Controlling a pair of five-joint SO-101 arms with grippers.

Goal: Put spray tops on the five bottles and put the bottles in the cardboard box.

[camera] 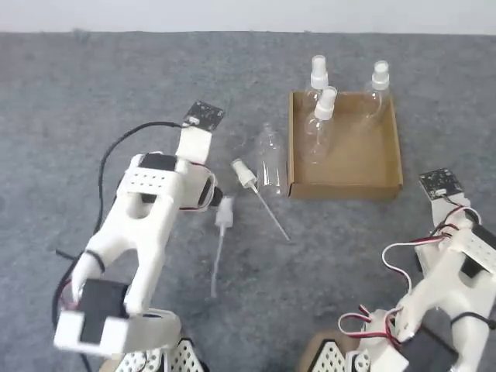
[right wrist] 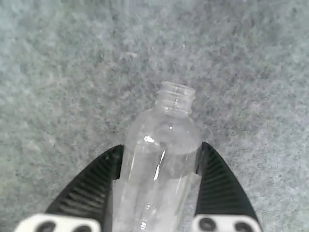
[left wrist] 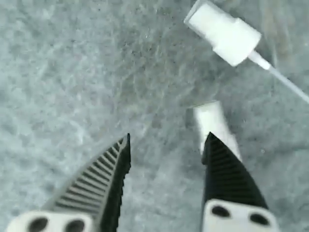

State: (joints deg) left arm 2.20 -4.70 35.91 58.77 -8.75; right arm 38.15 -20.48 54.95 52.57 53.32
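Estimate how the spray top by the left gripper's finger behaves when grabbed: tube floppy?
The spray top looks like small plastic, so probably light. Its long thin dip tube will likely flex and swing once lifted. Lying on its side on the carpet, the cylindrical top may roll or slip if the left gripper closes off-centre.

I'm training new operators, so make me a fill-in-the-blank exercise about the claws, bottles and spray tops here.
1. The right claw is ____ on a clear uncapped bottle.
2. The left claw hangs ____ over the table.
3. Loose spray tops on the table number ____.
4. Capped bottles at the cardboard box number ____.
Missing words: shut; open; two; three.
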